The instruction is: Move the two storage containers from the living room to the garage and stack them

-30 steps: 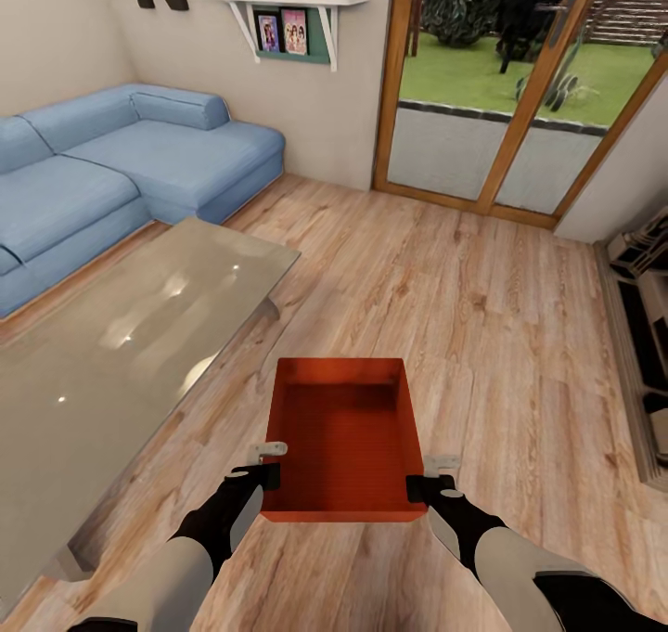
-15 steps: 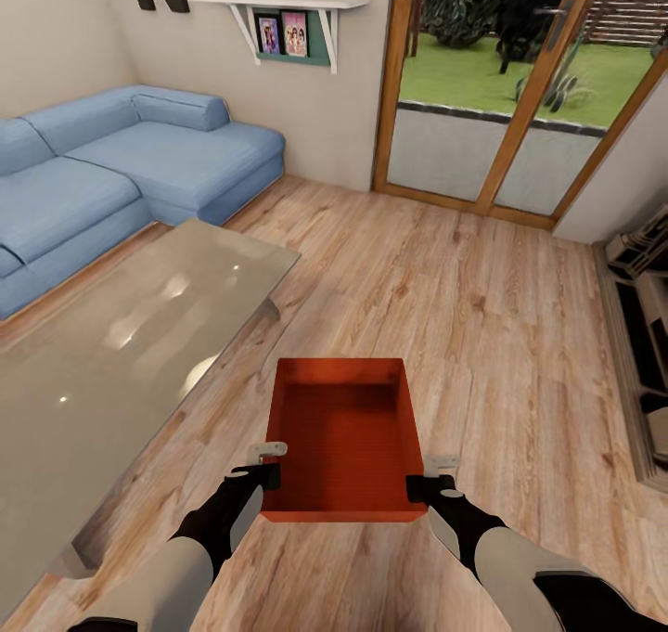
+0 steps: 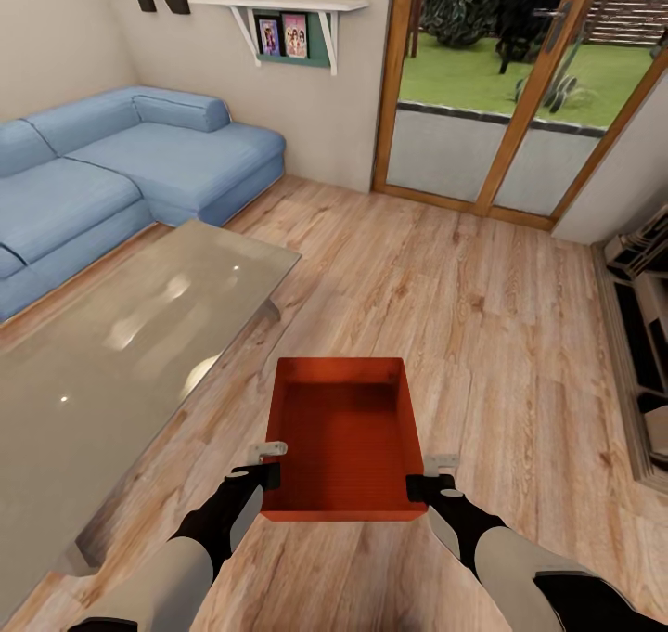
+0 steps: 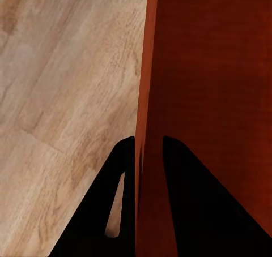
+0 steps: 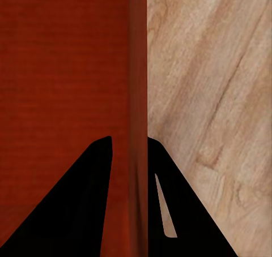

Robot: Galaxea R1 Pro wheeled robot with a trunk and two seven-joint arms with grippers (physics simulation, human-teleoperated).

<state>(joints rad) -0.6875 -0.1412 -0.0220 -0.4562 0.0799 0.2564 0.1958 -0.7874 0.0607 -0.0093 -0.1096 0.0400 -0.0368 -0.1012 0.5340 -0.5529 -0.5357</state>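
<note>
You have one orange-red storage container [image 3: 341, 437] held up between both arms over the light wood-plank floor [image 3: 482, 316] of the living room, its open top facing up and its inside bare. Your left end effector [image 3: 269, 472] is pinching the container's left wall near the corner closest to you; in the left wrist view the two dark fingers [image 4: 122, 178] sit one on each side of that thin wall [image 4: 148, 121]. Your right end effector [image 3: 419, 485] is pinching the right wall the same way, and the right wrist view shows its fingers [image 5: 102, 172] straddling the wall's edge [image 5: 137, 98]. A glass-topped table [image 3: 111, 354] stands just to the left of the container, with the blue corner sofa [image 3: 121, 168] beyond it. Wood-framed glass doors [image 3: 501, 84] are ahead, and a white wall shelf [image 3: 278, 6] hangs to their left.
</note>
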